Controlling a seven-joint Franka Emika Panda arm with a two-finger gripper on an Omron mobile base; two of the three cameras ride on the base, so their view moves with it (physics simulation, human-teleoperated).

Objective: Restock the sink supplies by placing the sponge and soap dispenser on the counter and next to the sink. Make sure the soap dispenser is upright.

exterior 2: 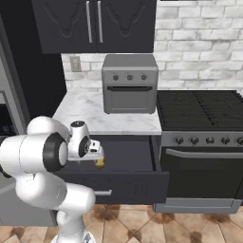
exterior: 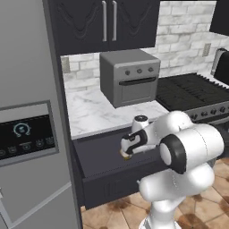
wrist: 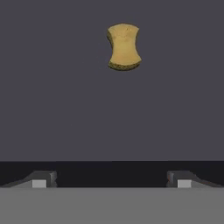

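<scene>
The sponge (exterior: 125,154) lay in the open dark drawer (exterior: 103,156) in the left base view, just under the hand (exterior: 129,145), below the marble table (exterior: 89,112) that carried the grey oven (exterior: 129,77). In the right base view the sponge (exterior 2: 99,163) sat on the drawer (exterior 2: 128,154) floor beside the hand (exterior 2: 97,154). In the hand view the sponge (wrist: 124,47) lay alone on the drawer floor (wrist: 65,96), ahead of the fingertips (wrist: 39,181), which stood wide apart, holding nothing.

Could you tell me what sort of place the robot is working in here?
A rendered home kitchen, by the look of it: a countertop oven stands on a marble counter beside a black stove, with dark cabinets above and a yellow sponge in an open drawer.
</scene>
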